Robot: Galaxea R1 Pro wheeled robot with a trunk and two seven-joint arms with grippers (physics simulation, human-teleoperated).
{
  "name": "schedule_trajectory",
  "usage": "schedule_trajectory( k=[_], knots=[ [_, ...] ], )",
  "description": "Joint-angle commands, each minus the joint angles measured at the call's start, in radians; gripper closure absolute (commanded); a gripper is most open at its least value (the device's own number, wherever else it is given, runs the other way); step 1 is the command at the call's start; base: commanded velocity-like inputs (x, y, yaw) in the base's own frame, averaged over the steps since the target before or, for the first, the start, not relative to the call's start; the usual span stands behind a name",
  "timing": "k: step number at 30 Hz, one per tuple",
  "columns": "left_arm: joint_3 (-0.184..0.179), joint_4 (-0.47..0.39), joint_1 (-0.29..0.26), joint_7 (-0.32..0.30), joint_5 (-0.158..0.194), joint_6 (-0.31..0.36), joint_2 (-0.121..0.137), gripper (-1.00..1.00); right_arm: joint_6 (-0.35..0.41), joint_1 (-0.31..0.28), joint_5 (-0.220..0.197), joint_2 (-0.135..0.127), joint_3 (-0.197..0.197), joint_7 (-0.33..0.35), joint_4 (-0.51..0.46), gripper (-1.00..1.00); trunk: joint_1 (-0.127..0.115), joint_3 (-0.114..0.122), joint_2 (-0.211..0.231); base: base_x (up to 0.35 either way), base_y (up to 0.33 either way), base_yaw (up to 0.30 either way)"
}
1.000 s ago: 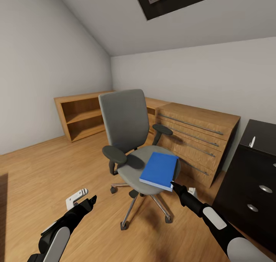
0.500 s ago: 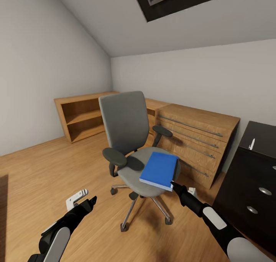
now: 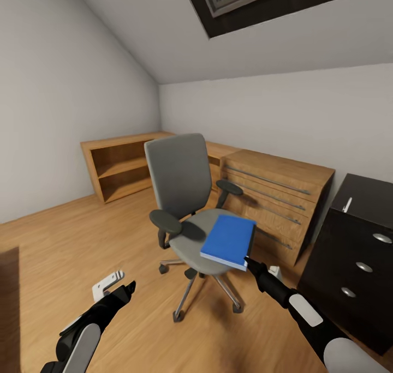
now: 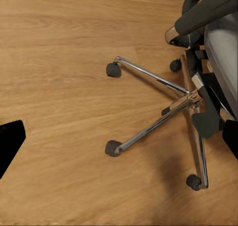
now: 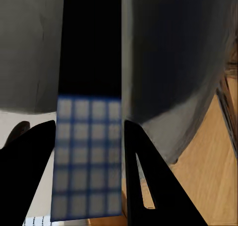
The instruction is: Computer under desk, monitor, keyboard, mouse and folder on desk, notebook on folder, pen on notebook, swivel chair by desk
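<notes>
Head view, centre of frame: grey upholstered swivel chair with black armrests and chrome star base [image 3: 183,198] stands on the wooden plank floor [image 3: 65,236]. A flat blue folder [image 3: 228,241] is held by the right gripper above the right half of the seat, its near corner overhanging the seat edge.

Right gripper [image 3: 249,262], lower right of centre, has its tip at the folder's near corner. The right wrist view shows the folder's edge [image 5: 89,137], a dark spine over a blue gridded band, standing between the two dark fingers [image 5: 148,186]. Fingers are close on either side of it, holding it.

Left gripper [image 3: 131,287], lower left, hangs over bare floor, apart from the chair. Its fingers' spread cannot be told. The left wrist view looks down on the chair's star base [image 4: 188,94].

Change over the last second: whole head picture has shifted slightly, skylight more exposed at top, furniture displaced together. Robot motion, with the folder carried along. Folder and right gripper keep the same relation.

Judgement: folder gripped and lifted off the seat, being carried. Desk placement remains.
</notes>
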Motion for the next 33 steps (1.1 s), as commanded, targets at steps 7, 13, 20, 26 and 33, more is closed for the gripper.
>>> schedule_trajectory(
  k=[7, 13, 20, 26, 33],
  knots=[
    [-0.002, -0.001, -0.001, 0.013, 0.012, 0.001, 0.001, -1.00, 0.001, -0.001, -0.010, -0.002, 0.003, 0.007, -0.001, 1.00, -0.028, 0.021, 0.049, -0.339, 0.000, 0.000],
    [-0.003, -0.001, -0.001, 0.014, 0.011, 0.001, 0.000, -1.00, 0.000, -0.001, -0.010, -0.003, 0.001, 0.009, -0.001, 1.00, -0.051, 0.040, 0.091, -0.161, -0.009, 0.000],
    [-0.004, -0.001, -0.001, 0.014, 0.012, 0.001, -0.001, -1.00, 0.011, -0.001, -0.016, -0.005, -0.003, 0.009, -0.002, 1.00, -0.078, 0.062, 0.140, -0.012, -0.001, 0.000],
    [-0.003, -0.001, -0.001, 0.014, 0.012, 0.001, 0.001, -1.00, 0.030, -0.001, -0.018, -0.007, -0.001, 0.028, -0.015, 1.00, -0.101, 0.081, 0.182, 0.000, 0.000, 0.000],
    [-0.002, -0.001, -0.001, 0.014, 0.010, 0.001, 0.001, -1.00, 0.060, -0.001, -0.012, -0.010, -0.001, 0.077, -0.023, 1.00, -0.127, 0.103, 0.231, -0.212, 0.000, 0.000]
  ],
)
